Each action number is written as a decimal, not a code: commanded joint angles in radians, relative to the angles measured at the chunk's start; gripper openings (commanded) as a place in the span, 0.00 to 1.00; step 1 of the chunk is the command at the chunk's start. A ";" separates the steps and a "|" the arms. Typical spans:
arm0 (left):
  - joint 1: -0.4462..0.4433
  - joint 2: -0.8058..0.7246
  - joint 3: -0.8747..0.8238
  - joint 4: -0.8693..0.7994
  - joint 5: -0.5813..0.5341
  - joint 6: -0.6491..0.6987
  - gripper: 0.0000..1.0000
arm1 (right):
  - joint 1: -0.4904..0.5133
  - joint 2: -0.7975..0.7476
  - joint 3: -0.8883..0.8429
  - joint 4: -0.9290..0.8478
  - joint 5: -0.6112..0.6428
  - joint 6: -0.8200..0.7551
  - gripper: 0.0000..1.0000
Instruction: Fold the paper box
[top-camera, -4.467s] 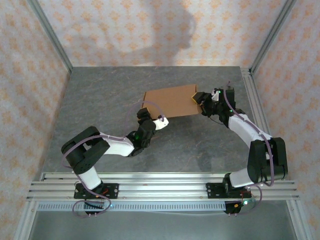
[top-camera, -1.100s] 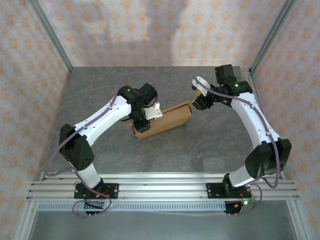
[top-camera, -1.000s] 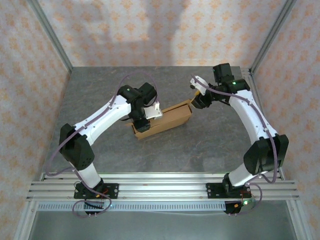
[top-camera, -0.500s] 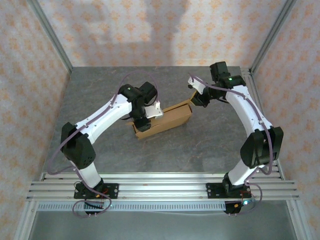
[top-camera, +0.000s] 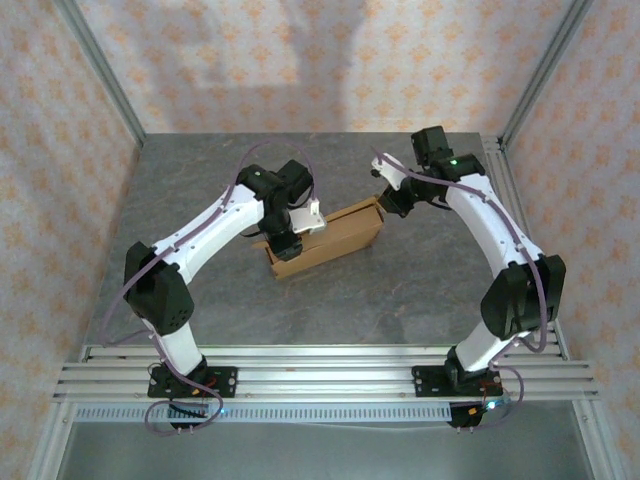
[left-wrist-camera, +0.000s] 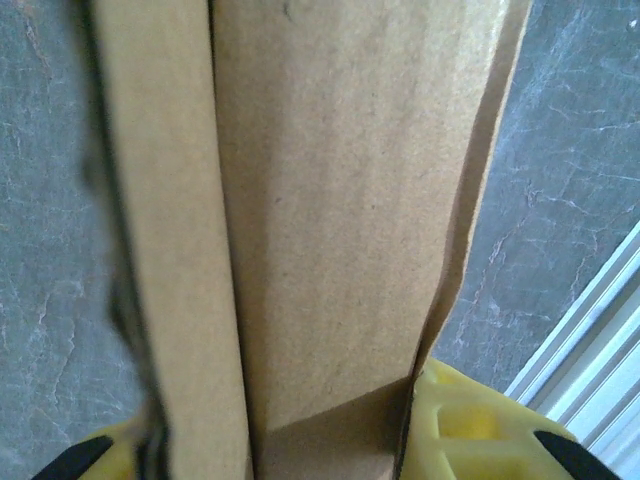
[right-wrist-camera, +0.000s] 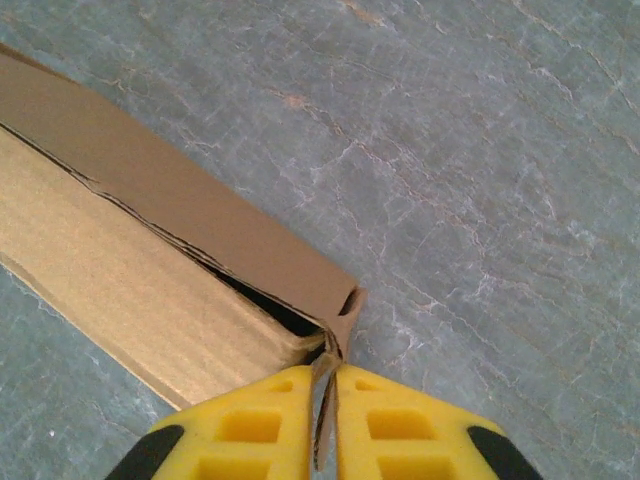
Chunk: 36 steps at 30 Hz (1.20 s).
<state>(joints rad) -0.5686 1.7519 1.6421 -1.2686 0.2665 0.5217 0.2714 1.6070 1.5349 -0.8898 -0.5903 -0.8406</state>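
On the grey, veined worktop (top-camera: 200, 190), near its middle, the paper box (top-camera: 335, 235) is folded up with its side walls raised, plain brown, faintly ribbed cardboard. Both my arms are arching inward: my left gripper (top-camera: 286, 244) is clamping the box's left end, my right gripper (right-wrist-camera: 325, 405) is pinching its thin right corner flap.

The paper box (top-camera: 340, 232) lies on the counter (top-camera: 200, 180), its long side running from near-left to far-right. The left claw (top-camera: 283, 243) is on the box's left end, with cardboard between its fingers. The right claw (right-wrist-camera: 325, 405) is at the box's far-right corner, pinching a flap edge.
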 joint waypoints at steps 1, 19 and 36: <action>0.002 0.081 -0.041 0.008 0.054 0.008 0.33 | 0.015 -0.012 -0.004 -0.023 0.024 0.026 0.16; 0.006 0.093 -0.033 0.031 0.051 -0.002 0.33 | -0.029 0.061 0.097 -0.113 0.004 -0.035 0.02; 0.006 0.141 -0.016 0.057 0.047 -0.020 0.33 | 0.032 0.019 0.126 -0.053 0.101 0.644 0.00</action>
<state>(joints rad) -0.5667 1.7851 1.6760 -1.2728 0.2806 0.5129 0.2920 1.6772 1.6176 -0.9363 -0.5026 -0.3832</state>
